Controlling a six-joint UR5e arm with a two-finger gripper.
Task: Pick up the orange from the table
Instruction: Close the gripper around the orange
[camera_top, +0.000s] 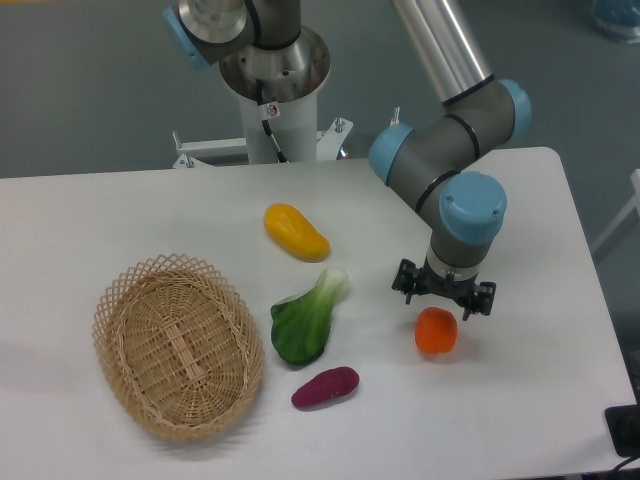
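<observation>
Orange (436, 331) is seen resting on the table (120, 210), right of centre, not gripped. Gripper (443, 297) is positioned directly above and slightly behind it, pointed down; whether it touches the fruit can't be told from this angle. Jaws are seen spread apart, roughly as wide as the orange, holding nothing. Left of the orange a green leafy vegetable (305, 319) is laid, with a purple vegetable (325, 387) just below it and a yellow mango (296, 232) farther back toward the arm base (273, 95). A wicker basket (178, 343) is set at the table's left, well apart from the orange.
</observation>
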